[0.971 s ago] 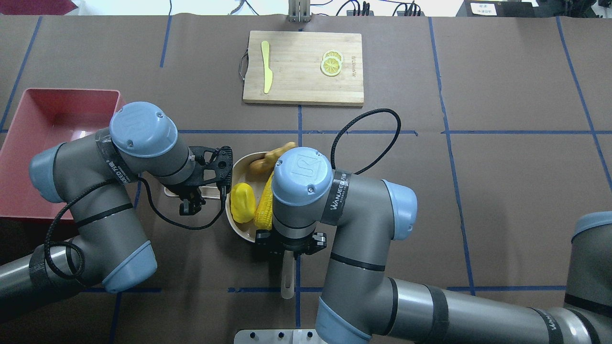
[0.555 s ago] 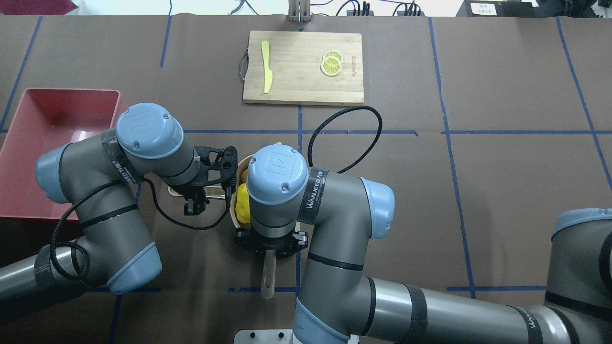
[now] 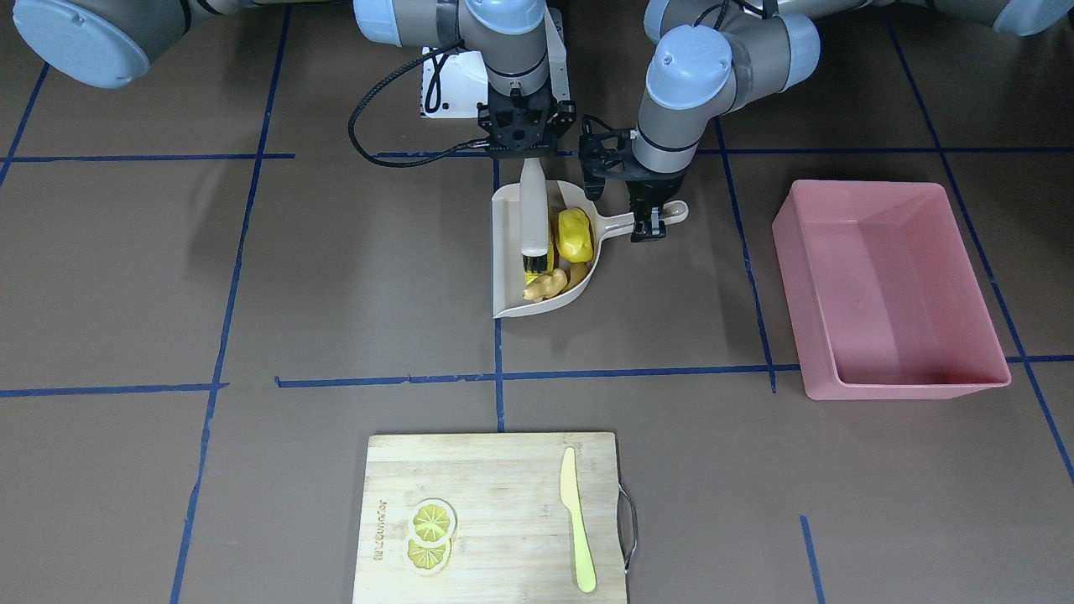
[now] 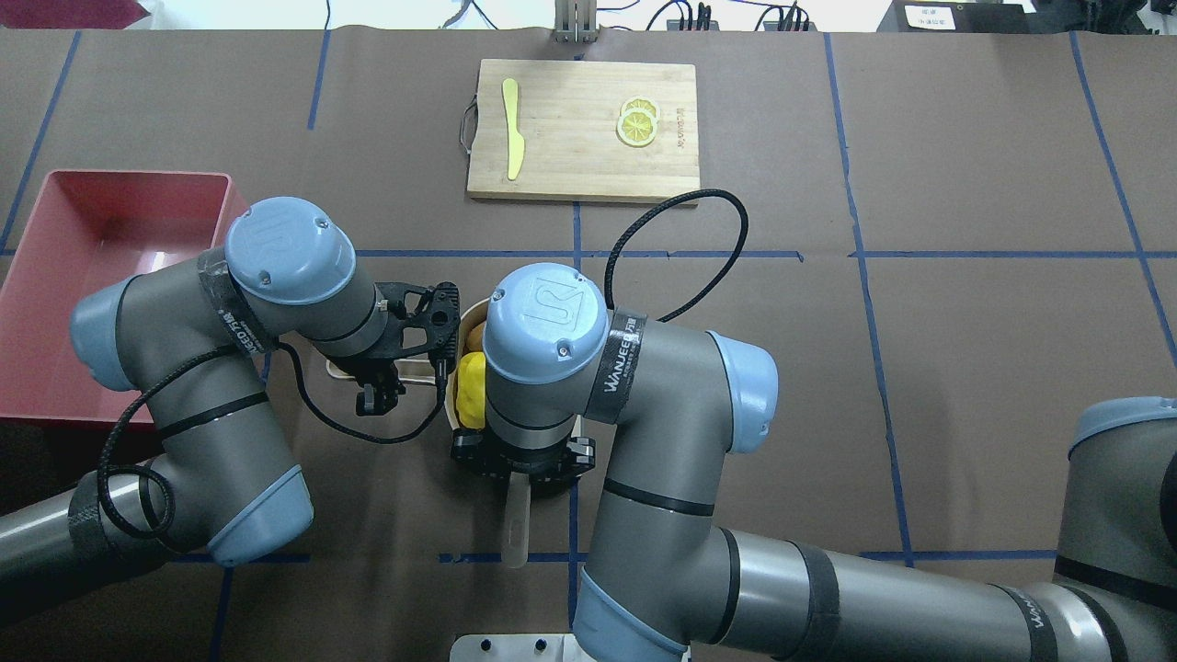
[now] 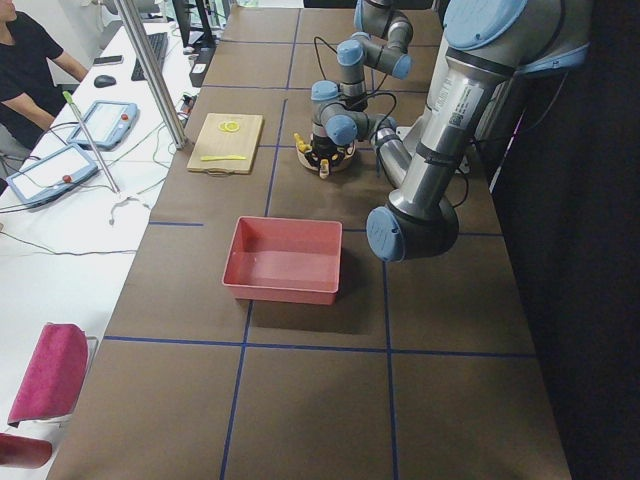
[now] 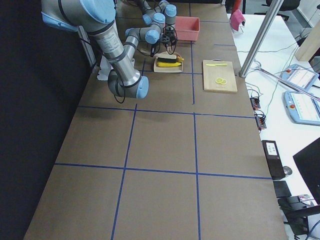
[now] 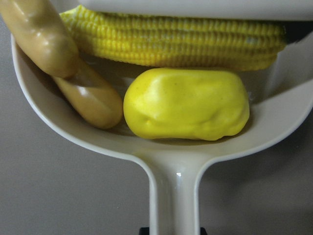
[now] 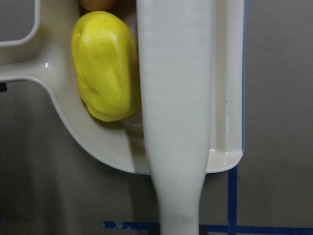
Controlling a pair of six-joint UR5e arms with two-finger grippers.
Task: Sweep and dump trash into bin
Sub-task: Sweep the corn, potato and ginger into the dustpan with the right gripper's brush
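Brush (image 4: 515,526) comes nearest the robot: its pale handle end sticks out toward the base. The rest runs away from the base and over the dustpan (image 3: 506,281). The right gripper (image 3: 529,158) points straight down and is clamped around the brush handle, with its fingers closed against the sides. Just beside it, on the robot's left, the left gripper (image 3: 650,221) is closed on the end of the dustpan's thin handle, which points toward the robot's left. The pan's straight open mouth faces the robot's right. Whether the pan rests on the table (image 3: 336,277) or hangs just above it cannot be told.

All the trash lies inside the dustpan. The rounded yellow potato lump (image 7: 186,104) sits in the curved back of the pan, next to where the handle joins. The corn cob (image 7: 176,41) lies lengthwise beside it, touching it, mostly under the brush. The ginger root (image 7: 73,73) lies at the far end of the pan, one knob against the wall and its tip reaching the corn.

The pink bin (image 3: 906,387) stands on the table farther to the robot's left, well apart from the dustpan. Its long sides run near to far.

At the far edge lies a wooden cutting board (image 3: 495,495). It carries a pale yellow knife (image 3: 579,524) on its left part and two overlapping lemon slices (image 3: 430,533) on its right part.
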